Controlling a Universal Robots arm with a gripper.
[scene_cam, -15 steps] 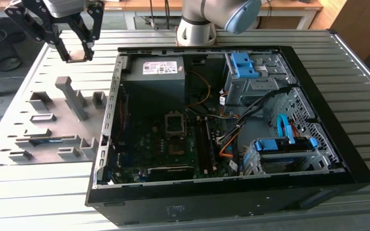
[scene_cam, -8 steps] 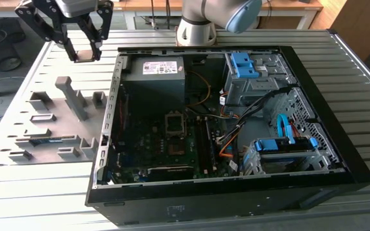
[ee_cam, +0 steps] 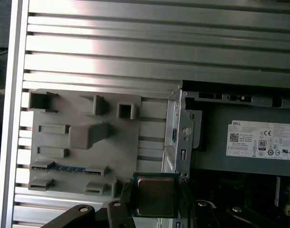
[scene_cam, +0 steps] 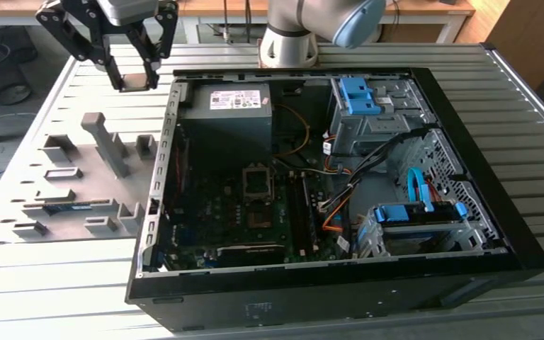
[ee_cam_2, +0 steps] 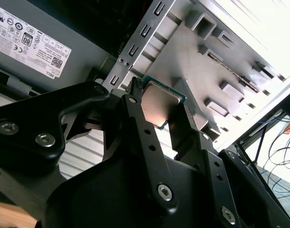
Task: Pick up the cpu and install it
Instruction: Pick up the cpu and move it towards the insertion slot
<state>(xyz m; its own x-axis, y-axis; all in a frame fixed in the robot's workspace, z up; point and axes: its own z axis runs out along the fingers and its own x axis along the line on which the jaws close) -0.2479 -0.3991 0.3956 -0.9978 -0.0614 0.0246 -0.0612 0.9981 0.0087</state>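
The cpu (scene_cam: 139,81) is a small square chip with a dull metal face and a green rim. My gripper (scene_cam: 136,82) is shut on it and holds it in the air, above the slatted table just beyond the open computer case's (scene_cam: 499,212) far corner on the exterior view's left. Both wrist views show the chip (ee_cam_2: 160,100) (ee_cam: 155,195) clamped between the two black fingers (ee_cam_2: 135,107). Inside the case lies the motherboard (scene_cam: 244,219), with its square socket (scene_cam: 258,180) near the middle.
A grey fixture plate (scene_cam: 26,180) with raised holders lies beside the case on the exterior view's left, a narrow memory stick (scene_cam: 69,207) resting in it. Within the case are a grey power supply (scene_cam: 227,117), blue drive brackets (scene_cam: 359,95) and loose cables (scene_cam: 333,212).
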